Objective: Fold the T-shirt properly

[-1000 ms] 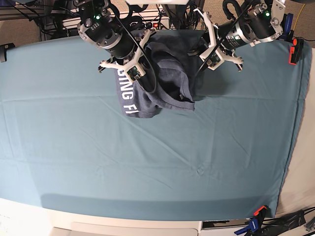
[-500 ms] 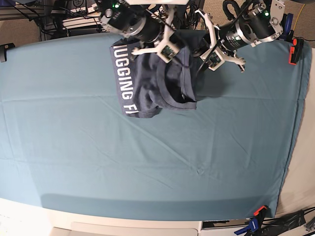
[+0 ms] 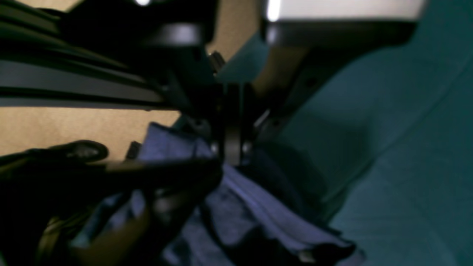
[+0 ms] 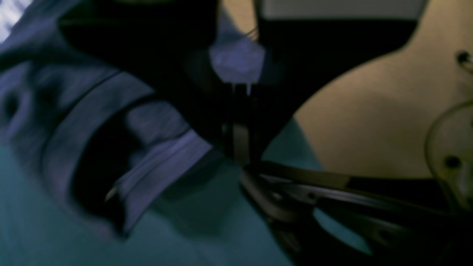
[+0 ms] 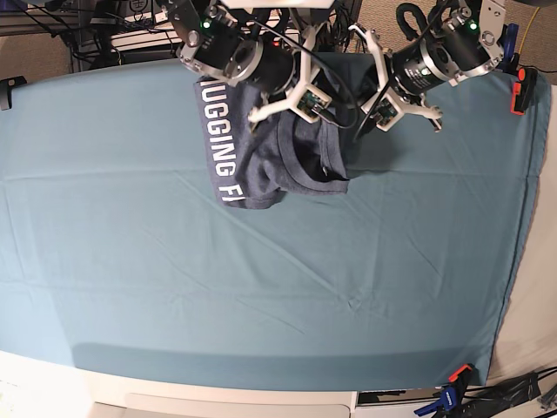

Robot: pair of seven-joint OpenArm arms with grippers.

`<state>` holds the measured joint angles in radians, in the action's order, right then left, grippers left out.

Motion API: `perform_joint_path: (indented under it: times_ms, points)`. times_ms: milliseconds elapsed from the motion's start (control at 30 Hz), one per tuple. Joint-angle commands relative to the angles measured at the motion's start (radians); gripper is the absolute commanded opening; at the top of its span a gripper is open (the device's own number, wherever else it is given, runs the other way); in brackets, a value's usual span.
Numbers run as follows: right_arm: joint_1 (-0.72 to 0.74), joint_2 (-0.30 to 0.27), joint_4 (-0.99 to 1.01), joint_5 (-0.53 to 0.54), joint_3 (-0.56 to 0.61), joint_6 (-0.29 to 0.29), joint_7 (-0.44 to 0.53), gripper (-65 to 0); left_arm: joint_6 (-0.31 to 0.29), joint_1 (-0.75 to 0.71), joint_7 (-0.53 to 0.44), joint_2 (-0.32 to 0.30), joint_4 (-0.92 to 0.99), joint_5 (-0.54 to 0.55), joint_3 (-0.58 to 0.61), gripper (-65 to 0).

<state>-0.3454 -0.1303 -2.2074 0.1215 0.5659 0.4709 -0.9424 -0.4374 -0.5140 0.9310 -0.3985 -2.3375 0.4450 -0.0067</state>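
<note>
A: Where is the T-shirt (image 5: pixel 261 161)?

B: Bunched at the far middle of the counter (image 5: pixel 261 287), on the teal cloth (image 5: pixel 130 261). It lies in a crumpled heap, with white block letters running down its near-left edge and the ribbed neck opening facing up.

A: And the right pincer (image 5: pixel 306 97)?

B: It sits over the shirt's top edge, on the left of the base view. The jaws are pressed together, and the right wrist view shows blue fabric (image 4: pixel 236 66) near them, but none pinched between them.

A: The left pincer (image 5: pixel 380 111)?

B: It is at the shirt's far right corner. Its jaws are drawn together as well. The left wrist view is dark and blurred; blue fabric (image 3: pixel 236 207) lies right at the fingertips, but I cannot tell whether any is caught.

A: Anything else?

B: An orange clamp (image 5: pixel 521 89) holds the cloth at the far right edge.
</note>
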Motion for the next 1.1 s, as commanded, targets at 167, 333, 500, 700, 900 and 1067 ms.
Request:
perform_joint_path:
  times_ms: [167, 333, 500, 700, 900, 1067]
  points:
    - [0.058, 0.003, -0.016, -0.285, -0.056, -0.157, 0.052, -65.0, 0.122, -0.018, -0.013, -0.005, -0.019, -0.095, -0.085, -65.0]
    - [0.109, 0.003, -0.016, -0.301, -0.245, -0.219, 0.088, -65.0, 0.126, -0.103, 0.032, -0.039, -0.019, -0.093, -0.17, -65.0]
    - [0.165, 0.003, 0.043, -0.223, -0.454, -0.228, 0.107, -65.0, 0.095, -0.231, 0.074, -0.069, -0.019, -0.078, -0.183, -65.0]
    - [0.309, -0.005, 0.315, -0.126, -0.566, -0.169, 0.107, -65.0, -0.055, -0.304, 0.08, -0.07, -0.019, 0.084, -0.175, -65.0]
    - [0.476, -0.005, 0.544, -0.082, -0.551, -0.111, 0.105, -65.0, -0.114, -0.257, 0.013, -0.069, -0.019, 0.024, -0.047, -65.0]
    - [0.572, -0.006, 0.635, -0.084, -0.546, -0.108, 0.087, -65.0, -0.061, -0.166, -0.038, -0.069, -0.019, -0.18, 0.152, -65.0]
